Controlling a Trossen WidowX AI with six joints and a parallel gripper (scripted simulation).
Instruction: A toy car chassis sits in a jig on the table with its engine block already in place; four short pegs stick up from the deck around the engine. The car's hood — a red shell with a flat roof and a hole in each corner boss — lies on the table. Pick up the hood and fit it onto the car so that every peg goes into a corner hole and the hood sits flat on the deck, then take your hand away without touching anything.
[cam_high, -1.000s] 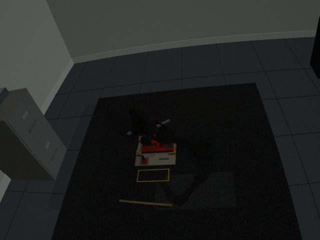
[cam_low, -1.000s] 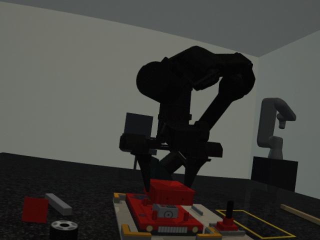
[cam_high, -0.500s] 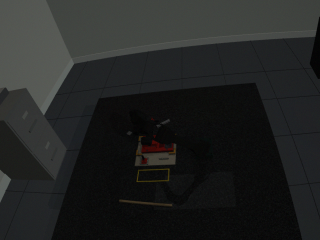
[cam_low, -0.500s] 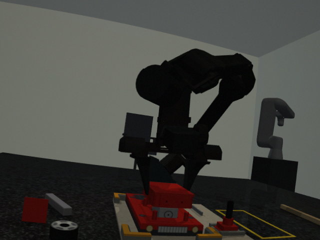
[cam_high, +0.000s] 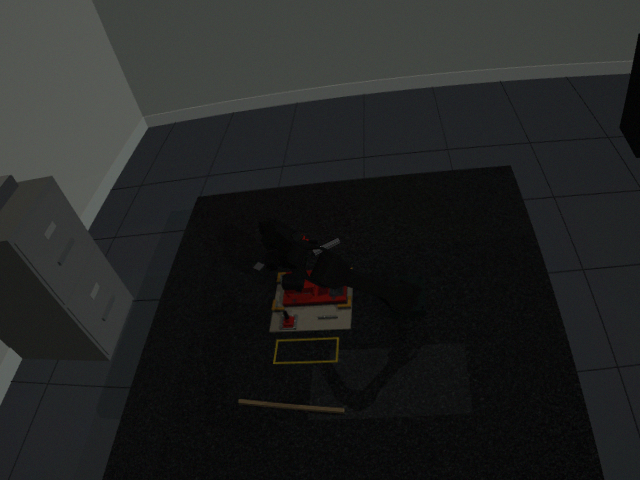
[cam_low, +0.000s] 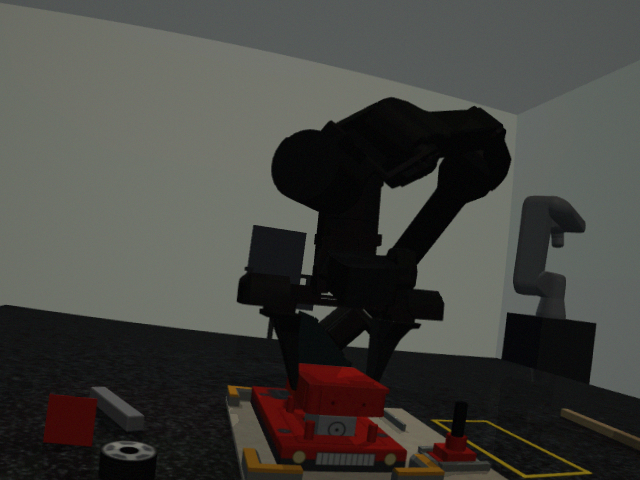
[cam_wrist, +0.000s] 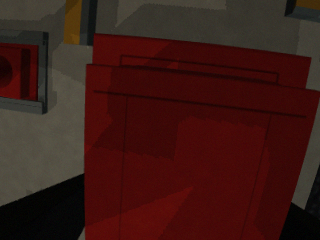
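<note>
The red hood (cam_low: 341, 390) (cam_wrist: 185, 175) is held just above the engine block (cam_low: 330, 426), with its flat roof up. My gripper (cam_low: 334, 381) is shut on it, one finger at each side. The red chassis (cam_low: 271, 413) (cam_high: 315, 298) sits in the jig (cam_low: 423, 428) (cam_high: 307, 324) (cam_wrist: 45, 150) under the hood. Two front pegs, a left one (cam_low: 309, 429) and a right one (cam_low: 372, 432), stand free below the hood's front edge. A third peg shows at the left. The fourth peg and the corner holes are hidden. In the top view the arm covers most of the hood.
A black upright lever on a red base (cam_low: 459, 419) (cam_high: 288, 321) stands on the jig's side. A yellow outline (cam_high: 306, 362) and a wooden strip (cam_high: 289, 405) lie beyond it. A grey bar (cam_low: 117, 409) (cam_high: 326, 245), a red plate (cam_low: 70, 419) and a wheel (cam_low: 128, 465) are on the other side.
</note>
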